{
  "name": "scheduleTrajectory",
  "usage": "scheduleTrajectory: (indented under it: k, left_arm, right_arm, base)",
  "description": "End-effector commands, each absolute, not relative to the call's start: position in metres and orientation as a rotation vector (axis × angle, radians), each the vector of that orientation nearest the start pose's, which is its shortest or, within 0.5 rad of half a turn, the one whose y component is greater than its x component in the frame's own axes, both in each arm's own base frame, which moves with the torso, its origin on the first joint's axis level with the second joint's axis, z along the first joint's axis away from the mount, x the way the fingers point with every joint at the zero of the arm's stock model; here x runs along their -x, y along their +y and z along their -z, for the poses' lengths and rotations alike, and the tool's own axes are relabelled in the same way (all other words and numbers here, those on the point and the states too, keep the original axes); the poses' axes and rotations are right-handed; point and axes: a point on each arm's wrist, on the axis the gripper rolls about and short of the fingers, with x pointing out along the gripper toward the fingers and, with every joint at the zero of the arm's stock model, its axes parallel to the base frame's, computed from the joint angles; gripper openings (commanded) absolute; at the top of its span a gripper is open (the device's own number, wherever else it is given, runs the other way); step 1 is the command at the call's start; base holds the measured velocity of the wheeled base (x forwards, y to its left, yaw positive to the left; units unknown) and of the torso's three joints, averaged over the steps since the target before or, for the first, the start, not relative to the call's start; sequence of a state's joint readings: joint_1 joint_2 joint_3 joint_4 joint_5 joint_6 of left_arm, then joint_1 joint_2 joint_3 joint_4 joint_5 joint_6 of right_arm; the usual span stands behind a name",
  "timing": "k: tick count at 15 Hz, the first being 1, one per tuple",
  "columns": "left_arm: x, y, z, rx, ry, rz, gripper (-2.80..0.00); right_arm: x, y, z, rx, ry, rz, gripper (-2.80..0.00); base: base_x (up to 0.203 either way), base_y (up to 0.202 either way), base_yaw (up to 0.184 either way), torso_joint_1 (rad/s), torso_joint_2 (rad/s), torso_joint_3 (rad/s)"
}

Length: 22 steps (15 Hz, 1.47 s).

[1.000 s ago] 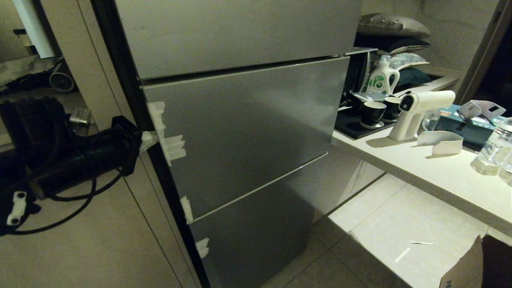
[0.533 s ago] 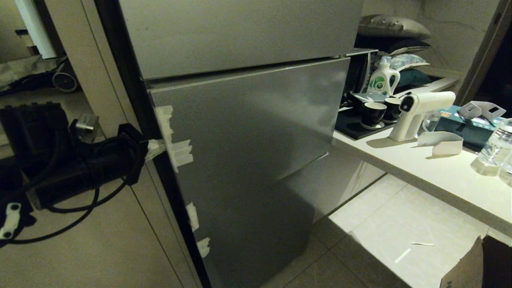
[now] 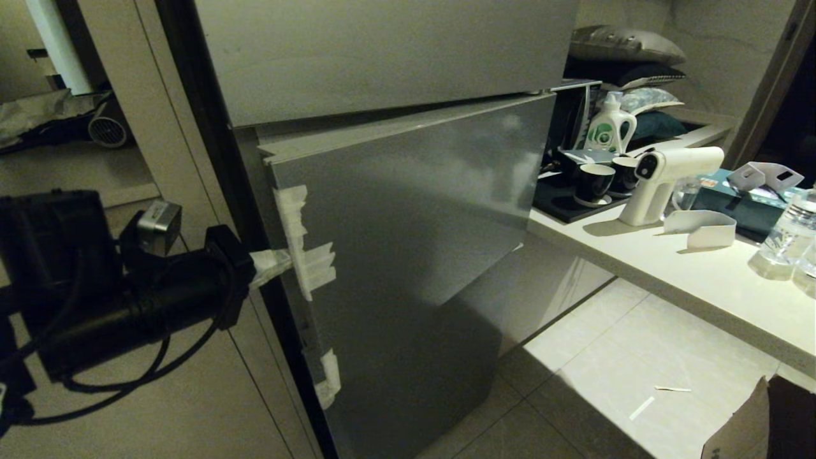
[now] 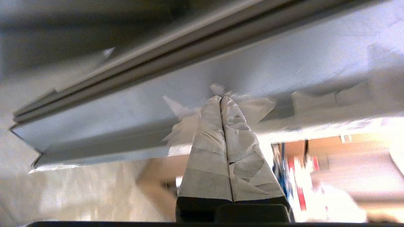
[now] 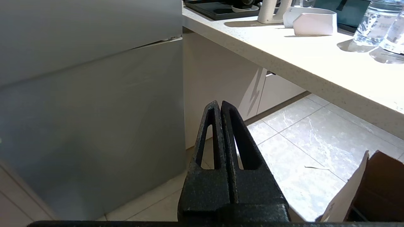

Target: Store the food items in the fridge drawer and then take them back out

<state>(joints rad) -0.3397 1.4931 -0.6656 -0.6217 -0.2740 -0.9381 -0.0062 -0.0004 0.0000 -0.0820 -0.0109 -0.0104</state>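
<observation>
Two grippers, one at work: the left gripper, its fingers wrapped in white tape and pressed together, sits at the hinge-free edge of a grey steel fridge door, tips against the wad of white tape stuck there; whether the fingers pinch that tape or merely touch it cannot be told from the left wrist view, where the tips meet the door's edge amid torn tape scraps; the door stands swung partly out from the fridge body, its top edge clear of the panel above; the black left arm reaches in from the left, cable looping below it. Neither the food items nor the fridge drawer can be seen in any view. The right gripper hangs idle off to the side, bare black fingers closed on nothing, pointing level beside the lower fridge panel. On the desk to the right stand a white spray gun, dark cups on a black tray, a green-labelled detergent bottle and clear water bottles; a cardboard box sits on the floor at the lower right.
</observation>
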Motion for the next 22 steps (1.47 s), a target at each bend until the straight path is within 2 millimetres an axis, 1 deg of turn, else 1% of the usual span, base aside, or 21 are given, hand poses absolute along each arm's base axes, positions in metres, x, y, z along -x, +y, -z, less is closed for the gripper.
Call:
scheduleTrajectory:
  k: [1,4,6,7,8,10,12,15,16,17,20,22]
  left_arm:
    - [-0.214,-0.102,-0.200,0.886,0.514,0.536,-2.80]
    - [-0.186,-0.128,-0.199,0.850,0.572,0.654,-2.80]
    - [-0.163,-0.145,-0.197,0.821,0.610,0.728,-2.80]
    - [-0.149,-0.150,-0.195,0.807,0.629,0.766,-2.80]
    - [-0.137,-0.147,-0.196,0.801,0.628,0.796,-2.80]
    - [-0.122,-0.137,-0.200,0.806,0.601,0.825,-2.80]
    - [-0.111,-0.126,-0.206,0.813,0.560,0.849,-2.80]
    - [-0.102,-0.115,-0.209,0.776,0.538,0.856,-2.80]
    - [-0.100,-0.112,-0.209,0.746,0.520,0.836,-2.80]
    - [-0.100,-0.108,-0.208,0.701,0.497,0.779,-2.80]
    - [-0.094,-0.095,-0.205,0.455,0.386,0.594,-2.80]
    - [-0.083,-0.080,-0.219,0.393,0.312,0.533,-2.80]
  right_arm:
    - [0.021,0.000,-0.076,0.011,-0.055,0.017,-2.80]
    - [0.021,0.000,-0.076,0.012,-0.054,0.017,-2.80]
    - [0.021,0.000,-0.076,0.012,-0.054,0.016,-2.80]
    - [0.021,0.000,-0.076,0.012,-0.054,0.016,-2.80]
    - [0.021,0.000,-0.076,0.012,-0.054,0.016,-2.80]
    - [0.021,0.000,-0.076,0.013,-0.054,0.016,-2.80]
    - [0.021,0.000,-0.076,0.015,-0.052,0.016,-2.80]
    - [0.021,0.000,-0.076,0.014,-0.052,0.016,-2.80]
    - [0.021,0.000,-0.076,0.012,-0.052,0.016,-2.80]
    - [0.021,0.000,-0.076,0.014,-0.052,0.016,-2.80]
    - [0.021,0.000,-0.076,0.014,-0.052,0.016,-2.80]
    - [0.021,0.000,-0.076,0.012,-0.052,0.016,-2.80]
  base:
    - [0.000,0.000,0.000,0.000,0.00,0.000]
    - [0.000,0.000,0.000,0.000,0.00,0.000]
    - [0.000,0.000,0.000,0.000,0.00,0.000]
    - [0.000,0.000,0.000,0.000,0.00,0.000]
    - [0.000,0.000,0.000,0.000,0.00,0.000]
    - [0.000,0.000,0.000,0.000,0.00,0.000]
    - [0.000,0.000,0.000,0.000,0.00,0.000]
    - [0.000,0.000,0.000,0.000,0.00,0.000]
    - [0.000,0.000,0.000,0.000,0.00,0.000]
    - [0.000,0.000,0.000,0.000,0.00,0.000]
    - [0.000,0.000,0.000,0.000,0.00,0.000]
    - [0.000,0.000,0.000,0.000,0.00,0.000]
